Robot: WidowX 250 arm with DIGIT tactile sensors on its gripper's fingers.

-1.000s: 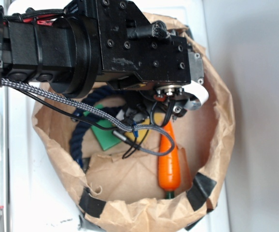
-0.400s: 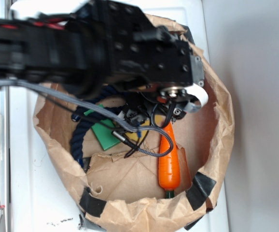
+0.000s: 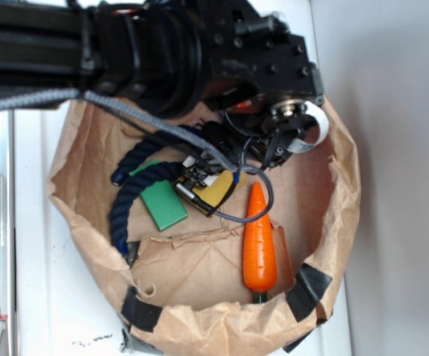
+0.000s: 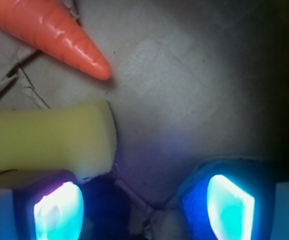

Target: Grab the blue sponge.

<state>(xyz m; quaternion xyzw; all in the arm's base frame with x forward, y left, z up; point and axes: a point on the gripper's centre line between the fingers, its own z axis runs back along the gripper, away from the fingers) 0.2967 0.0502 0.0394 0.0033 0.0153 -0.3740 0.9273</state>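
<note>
The tool (image 4: 144, 207) has been moved toward the top of the frame. Its fingers are held apart, with nothing gripped. The blue sponge is not clearly seen.

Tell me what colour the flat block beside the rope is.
Green. The flat block shows best in the exterior view.

one carrot (image 3: 260, 245), one yellow sponge (image 4: 49, 140), one green block (image 3: 163, 205), one navy rope (image 3: 129, 194), one paper bag (image 3: 222, 319)
</note>
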